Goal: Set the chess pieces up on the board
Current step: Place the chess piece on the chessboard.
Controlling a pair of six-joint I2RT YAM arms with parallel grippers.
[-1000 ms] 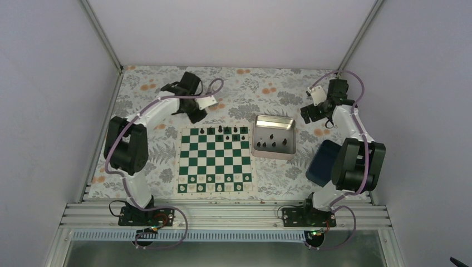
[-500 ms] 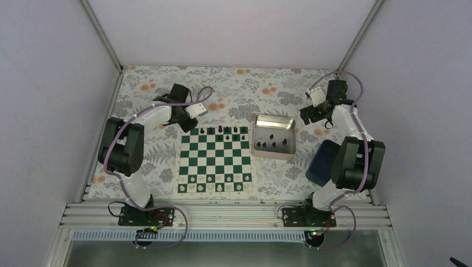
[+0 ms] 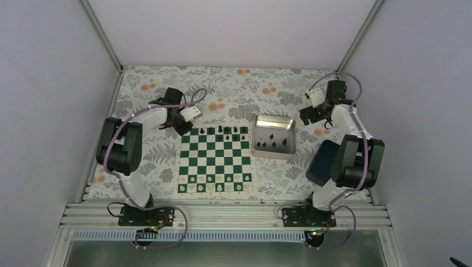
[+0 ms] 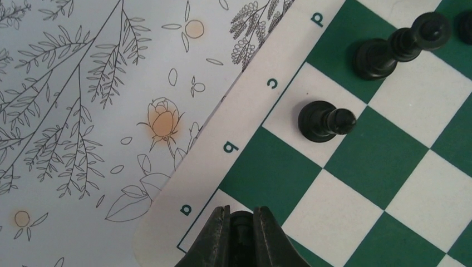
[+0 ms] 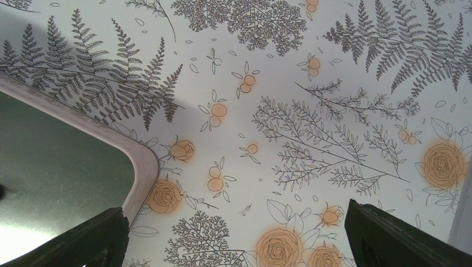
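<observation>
The green and white board (image 3: 214, 161) lies mid-table. Several black chess pieces (image 3: 221, 130) stand on its far row. My left gripper (image 3: 184, 125) hovers over the board's far left corner, shut on a small black piece (image 4: 241, 221) above the white "a" corner square of the board (image 4: 267, 172). Two black pieces stand on the "c" square (image 4: 324, 120) and the "d" square (image 4: 398, 45). My right gripper (image 3: 309, 114) is open and empty over the floral cloth, right of the tray; its fingers (image 5: 94, 239) are spread wide.
A silvery tray (image 3: 257, 133) right of the board holds several black pieces (image 3: 273, 144); its rim (image 5: 142, 161) shows in the right wrist view. White pieces (image 3: 214, 188) line the board's near row. A dark blue box (image 3: 320, 164) lies under the right arm.
My left gripper has swung left and toward me, from beyond the board down to its far left corner. The right arm has barely moved.
</observation>
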